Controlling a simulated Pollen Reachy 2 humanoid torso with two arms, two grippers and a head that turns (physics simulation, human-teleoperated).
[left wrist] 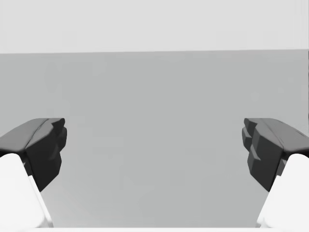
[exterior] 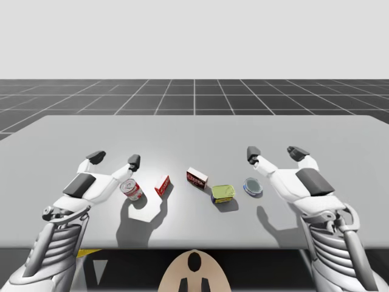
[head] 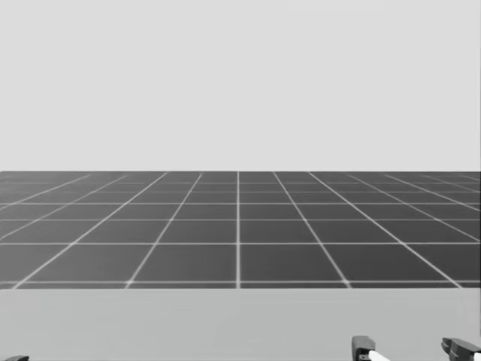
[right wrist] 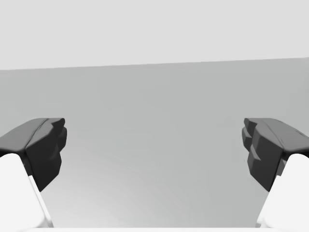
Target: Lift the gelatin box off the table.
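With left gripper [exterior: 115, 159] and right gripper [exterior: 275, 152] hanging released and empty, the left red box [exterior: 162, 185] and right red box [exterior: 197, 178] are sitting untouched on the table [exterior: 73, 134], nothing lifted.

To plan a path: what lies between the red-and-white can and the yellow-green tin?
High view: a narrow red box and a wide red box lie there.

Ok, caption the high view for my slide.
Left gripper and right gripper, both open, above a table holding a red can, small red box, red-and-white box, green tin, blue tin.
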